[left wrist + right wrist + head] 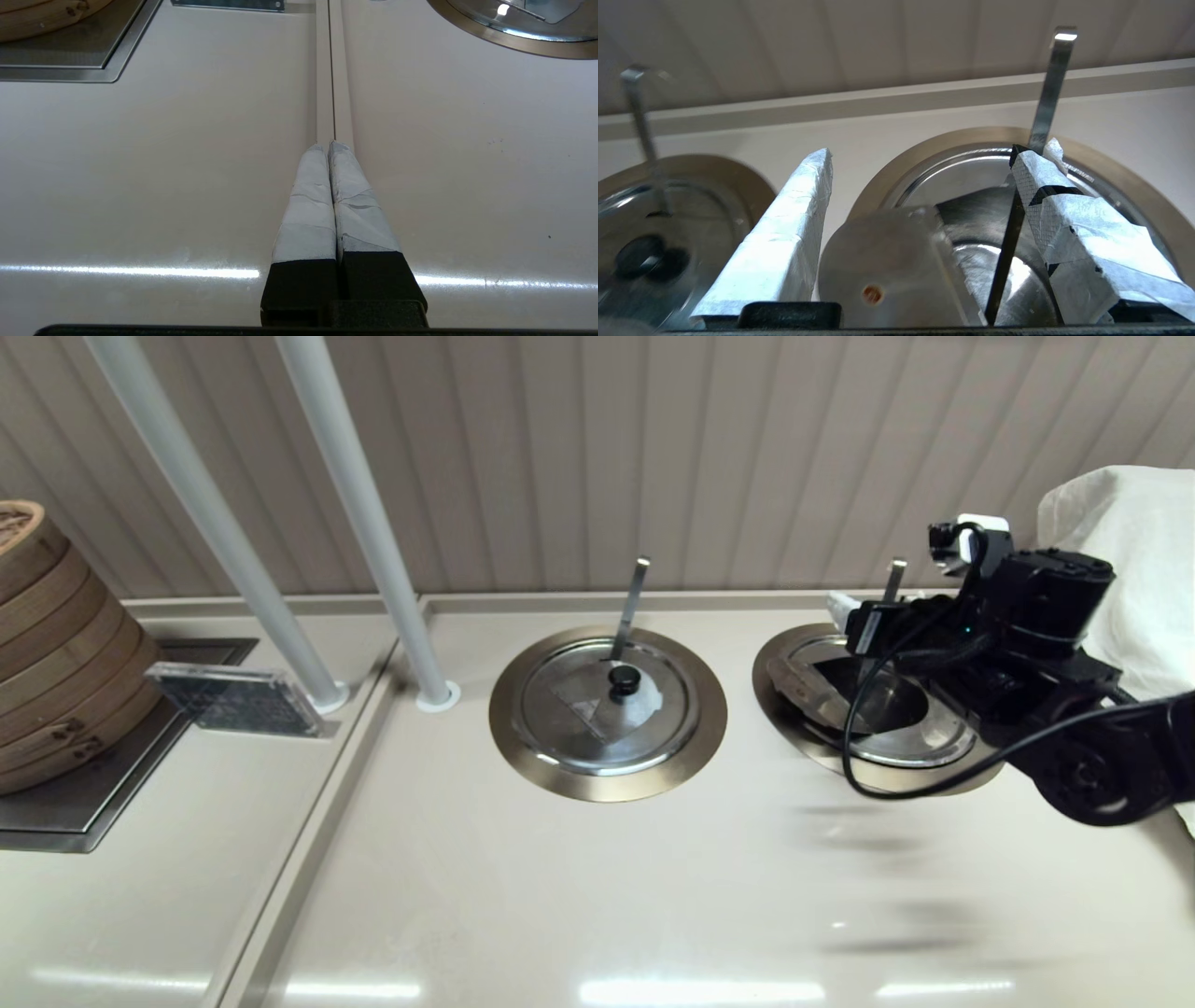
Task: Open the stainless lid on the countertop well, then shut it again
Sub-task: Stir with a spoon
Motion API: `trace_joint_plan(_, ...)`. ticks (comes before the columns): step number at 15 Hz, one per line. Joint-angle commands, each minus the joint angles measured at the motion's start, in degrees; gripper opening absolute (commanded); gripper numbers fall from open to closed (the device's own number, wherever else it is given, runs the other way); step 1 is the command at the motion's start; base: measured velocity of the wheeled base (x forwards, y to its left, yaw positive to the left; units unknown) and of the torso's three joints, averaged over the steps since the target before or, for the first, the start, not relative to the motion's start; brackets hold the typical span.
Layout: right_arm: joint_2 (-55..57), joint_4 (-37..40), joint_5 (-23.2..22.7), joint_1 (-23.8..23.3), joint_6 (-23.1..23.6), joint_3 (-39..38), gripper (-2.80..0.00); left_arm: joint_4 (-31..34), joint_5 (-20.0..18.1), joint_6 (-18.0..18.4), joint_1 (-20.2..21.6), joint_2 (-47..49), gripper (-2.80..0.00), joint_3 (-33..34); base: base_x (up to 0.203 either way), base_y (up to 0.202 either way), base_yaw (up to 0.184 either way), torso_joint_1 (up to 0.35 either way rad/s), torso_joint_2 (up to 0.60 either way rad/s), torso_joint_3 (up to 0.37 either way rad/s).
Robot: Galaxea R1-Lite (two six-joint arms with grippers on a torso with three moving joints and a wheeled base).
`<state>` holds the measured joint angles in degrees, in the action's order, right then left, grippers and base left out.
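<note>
The countertop well [771, 674] sits at the right, with a bronze-tinted flange and a dark cavity [887, 698]. The wedge flap [882, 270] of its stainless lid [924, 744] is swung up and back, showing its underside with a small rusty spot. The flap stands between the fingers of my right gripper [920, 156], which is open; I cannot tell if it touches them. In the head view the right gripper [861, 623] hovers over the well. A thin ladle handle [1052, 84] rises behind it. My left gripper [328, 145] is shut and empty over a countertop seam.
The twin lid [607, 705], with a whitish flap patch and a black knob, covers the middle well. Bamboo steamers [47, 644] stand at far left beside a clear plaque [233, 700]. Two grey poles [373, 523] rise at the back, and a white cloth [1130, 551] is at the right.
</note>
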<state>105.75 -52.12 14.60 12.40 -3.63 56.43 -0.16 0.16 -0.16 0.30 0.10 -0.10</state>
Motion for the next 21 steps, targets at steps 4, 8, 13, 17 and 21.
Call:
trace_joint_plan(4, 17.6, 25.0, 0.5, -5.3, -2.3, 30.4, 0.00, 0.0, 0.0, 0.0, 0.0, 0.0, -2.80, 0.0, 0.000, 0.000, 0.000, 0.000, 0.00, 0.000)
trace_joint_plan(8, 28.2, 40.5, 1.1, -7.3, -4.4, 47.2, 0.00, 0.0, 0.0, 0.0, 0.0, 0.0, -2.80, 0.0, 0.000, 0.000, 0.000, 0.000, 0.00, 0.000)
trace_joint_plan(13, 24.7, 46.0, 2.9, -9.2, -7.3, 49.4, 0.00, 0.0, 0.0, 0.0, 0.0, 0.0, -2.80, 0.0, 0.000, 0.000, 0.000, 0.000, 0.00, 0.000)
trace_joint_plan(17, 17.0, 46.0, -1.2, -9.7, -10.5, 42.5, 0.00, 0.0, 0.0, 0.0, 0.0, 0.0, -2.80, 0.0, 0.000, 0.000, 0.000, 0.000, 0.00, 0.000)
trace_joint_plan(21, 11.2, 46.3, -4.2, -11.2, -12.8, 37.9, 0.00, 0.0, 0.0, 0.0, 0.0, 0.0, -2.80, 0.0, 0.000, 0.000, 0.000, 0.000, 0.00, 0.000)
